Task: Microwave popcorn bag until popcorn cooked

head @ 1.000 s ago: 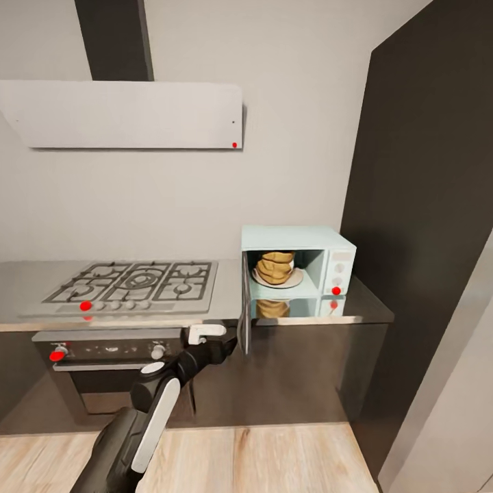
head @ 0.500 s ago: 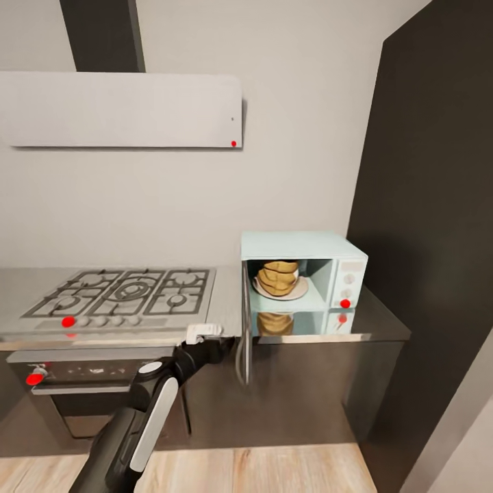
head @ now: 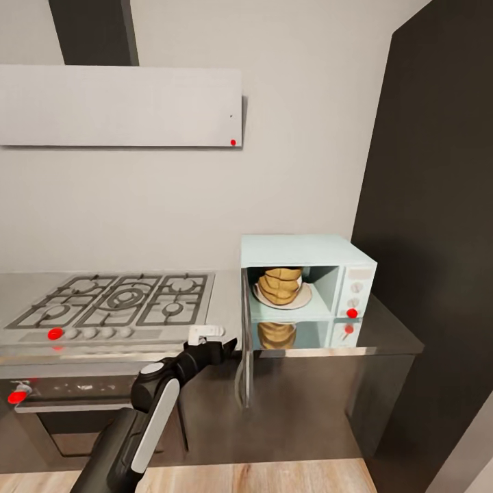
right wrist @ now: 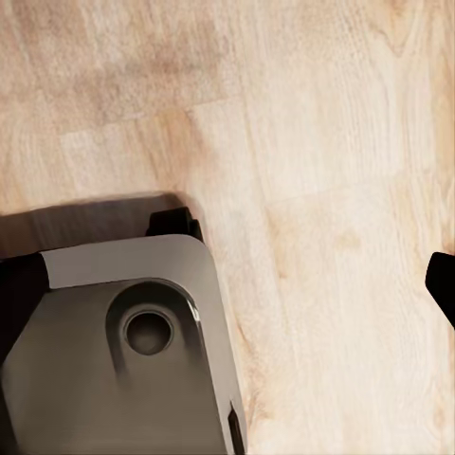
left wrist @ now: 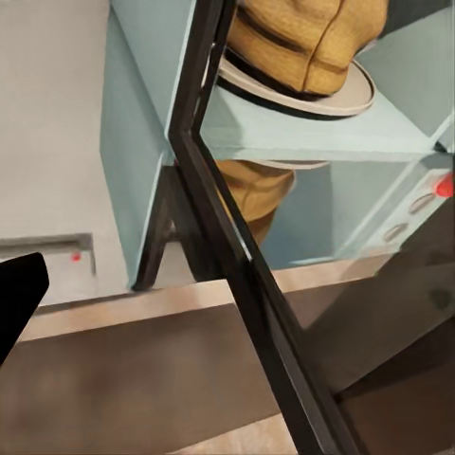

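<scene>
Fingers of the left gripper are hard to make out from the head view; their spread cannot be told. They sit just beside the open microwave door, at the end of the left arm, which rises from below and bends forward along the table edge. Beyond the fingers, the popcorn bag stands upright on a plate inside the microwave.

From the left wrist, one dark fingertip shows, with the door's edge-on frame ahead and the bag behind it.

From the right wrist, wooden floor and the robot's base show; those fingers' state cannot be told.
</scene>
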